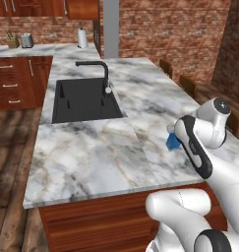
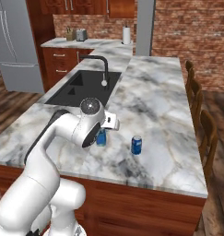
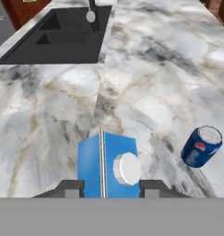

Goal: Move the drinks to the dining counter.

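Note:
My gripper [image 3: 109, 186] is shut on a blue carton [image 3: 106, 161] with a white round cap, one finger on each side of it. The carton [image 2: 101, 137] is low over the dining counter [image 2: 159, 101], near its front edge. I cannot tell whether it rests on the marble. A blue-and-white can [image 2: 137, 145] stands upright on the counter just to the right of the carton, apart from it. In the hand view the can [image 3: 202, 146] is at the lower right. From the left base view, the carton [image 1: 173, 142] peeks out beside my forearm.
A black inset sink [image 1: 84, 98] with a black faucet [image 1: 99, 69] lies at the counter's far left. Wooden chairs [image 2: 208, 133] line the right side. A back counter holds a toaster [image 1: 26, 40] and a paper towel roll [image 1: 82, 38]. A fridge [image 2: 16, 41] stands at the left.

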Available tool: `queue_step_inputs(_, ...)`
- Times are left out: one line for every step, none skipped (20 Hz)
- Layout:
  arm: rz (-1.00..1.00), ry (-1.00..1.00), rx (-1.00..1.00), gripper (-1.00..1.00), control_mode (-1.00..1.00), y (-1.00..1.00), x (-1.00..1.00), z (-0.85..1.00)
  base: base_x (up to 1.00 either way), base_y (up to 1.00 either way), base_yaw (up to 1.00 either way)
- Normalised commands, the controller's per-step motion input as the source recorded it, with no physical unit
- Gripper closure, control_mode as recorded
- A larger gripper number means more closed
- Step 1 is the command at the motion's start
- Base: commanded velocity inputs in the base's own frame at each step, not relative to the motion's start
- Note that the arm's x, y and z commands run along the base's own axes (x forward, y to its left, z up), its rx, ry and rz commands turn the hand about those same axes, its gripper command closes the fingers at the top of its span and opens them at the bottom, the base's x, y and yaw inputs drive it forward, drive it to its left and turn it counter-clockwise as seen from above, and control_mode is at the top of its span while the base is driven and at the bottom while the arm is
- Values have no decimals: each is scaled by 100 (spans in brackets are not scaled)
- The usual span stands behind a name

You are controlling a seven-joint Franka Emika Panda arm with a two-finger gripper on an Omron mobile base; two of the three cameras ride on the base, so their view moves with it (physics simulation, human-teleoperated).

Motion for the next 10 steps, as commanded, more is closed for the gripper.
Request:
queue_step_inputs(0, 6, 0, 100, -100, -26, 27, -17, 0, 0, 0)
queue_step_inputs(0, 6, 0, 100, -100, -25, 27, -17, 0, 0, 0)
queue_step_inputs(0, 6, 0, 100, -100, -25, 26, -18, 0, 0, 0)
queue_step_inputs(0, 6, 0, 100, -100, -25, 24, -19, 0, 0, 0)
queue_step_inputs(0, 6, 0, 100, -100, -25, 21, -23, 0, 0, 0)
queue_step_inputs(0, 5, 0, 100, -100, -24, 21, -24, 0, 0, 0)
queue_step_inputs(0, 5, 0, 100, -100, -24, 21, -24, 0, 0, 0)
queue_step_inputs(0, 4, 0, 100, -100, -23, 22, -24, 0, 0, 0)
queue_step_inputs(0, 3, 0, 100, -100, -21, 23, -23, 0, 0, 0)
queue_step_inputs(0, 2, 0, 100, -100, -20, 21, -22, 0, 0, 0)
